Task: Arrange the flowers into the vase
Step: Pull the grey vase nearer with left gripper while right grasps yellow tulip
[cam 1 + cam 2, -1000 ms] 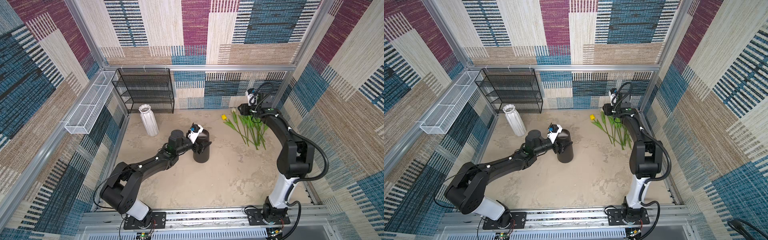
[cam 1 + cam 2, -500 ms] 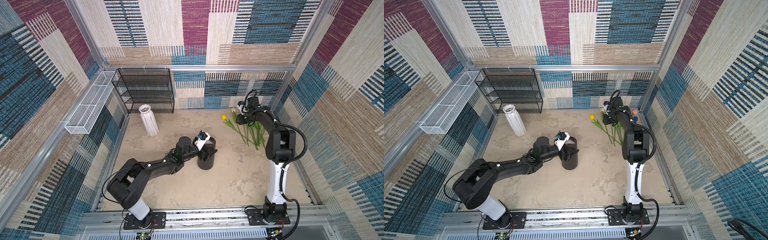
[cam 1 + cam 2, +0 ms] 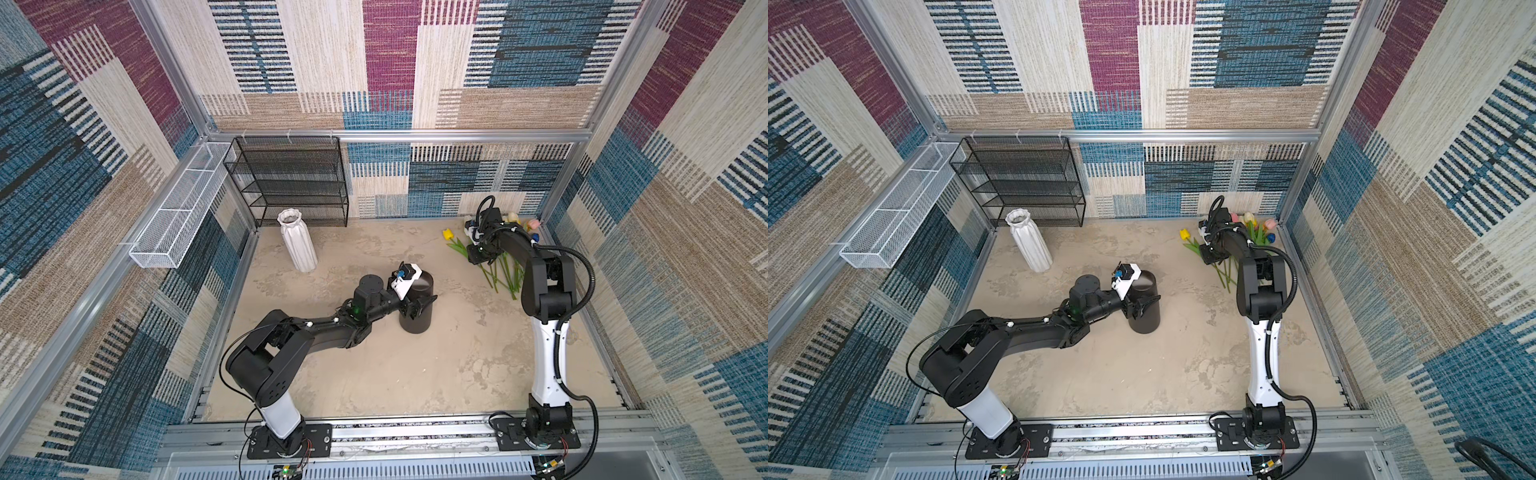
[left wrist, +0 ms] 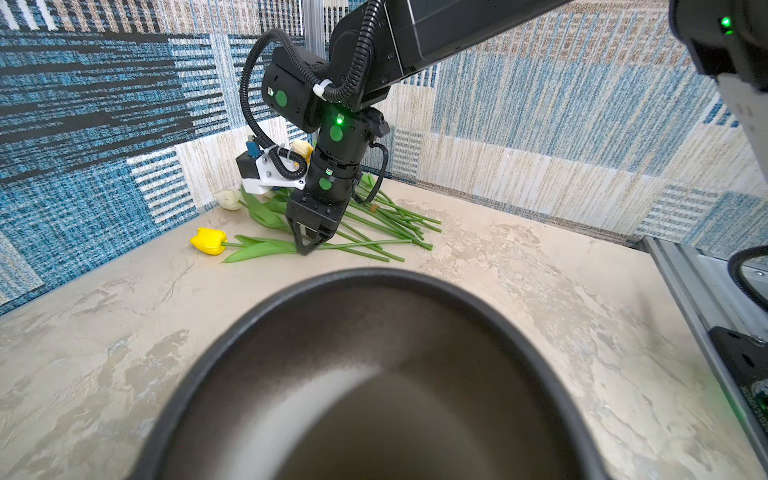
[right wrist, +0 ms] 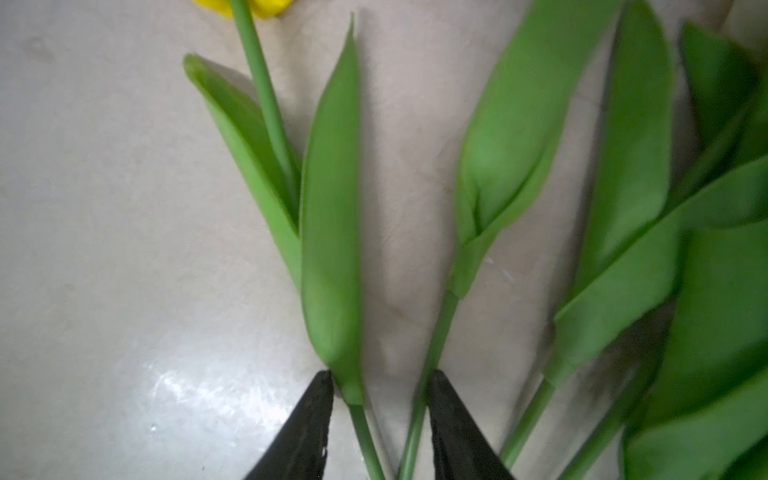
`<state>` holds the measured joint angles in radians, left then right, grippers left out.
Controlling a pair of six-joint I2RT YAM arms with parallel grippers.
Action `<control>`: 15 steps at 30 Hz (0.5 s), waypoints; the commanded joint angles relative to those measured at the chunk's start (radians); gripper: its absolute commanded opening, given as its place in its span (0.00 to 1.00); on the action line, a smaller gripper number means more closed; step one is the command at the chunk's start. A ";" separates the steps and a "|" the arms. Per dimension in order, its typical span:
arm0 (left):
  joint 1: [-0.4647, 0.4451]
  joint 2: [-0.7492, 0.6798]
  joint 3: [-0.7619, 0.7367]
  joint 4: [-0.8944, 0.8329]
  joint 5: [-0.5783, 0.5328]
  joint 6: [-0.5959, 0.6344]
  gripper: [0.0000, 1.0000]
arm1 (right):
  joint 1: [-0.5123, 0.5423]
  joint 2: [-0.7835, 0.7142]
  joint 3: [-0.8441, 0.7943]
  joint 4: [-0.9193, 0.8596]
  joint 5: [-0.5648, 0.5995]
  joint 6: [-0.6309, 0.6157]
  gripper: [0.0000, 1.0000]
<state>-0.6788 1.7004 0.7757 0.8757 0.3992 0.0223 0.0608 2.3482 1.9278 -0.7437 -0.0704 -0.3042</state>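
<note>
Right arm reaches toward the back wall, wrist pitched steeply down, the right gripper set tip-first on the surface. Its fingers stand partly spread, straddling two green stems of the flowers without pinching them. The yellow tulip head lies up one stem from the tips. Left arm stretches low and nearly level, the left gripper with fingers spread wide, clasping the upright black vase between them.
</note>
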 commanded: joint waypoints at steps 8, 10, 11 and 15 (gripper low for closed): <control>-0.002 -0.024 -0.027 0.112 -0.015 0.022 0.63 | 0.008 0.030 -0.019 0.058 0.008 -0.012 0.29; -0.002 -0.038 -0.030 0.096 -0.018 0.027 0.67 | 0.010 0.024 -0.023 0.057 0.008 -0.012 0.24; -0.002 -0.045 -0.032 0.088 -0.020 0.031 0.69 | 0.011 0.019 -0.025 0.055 0.008 -0.012 0.22; -0.002 -0.069 -0.045 0.066 -0.035 0.048 0.72 | 0.014 -0.011 -0.042 0.058 0.016 -0.007 0.19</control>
<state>-0.6807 1.6520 0.7334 0.8619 0.3698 0.0368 0.0719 2.3482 1.8992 -0.6411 -0.0769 -0.3115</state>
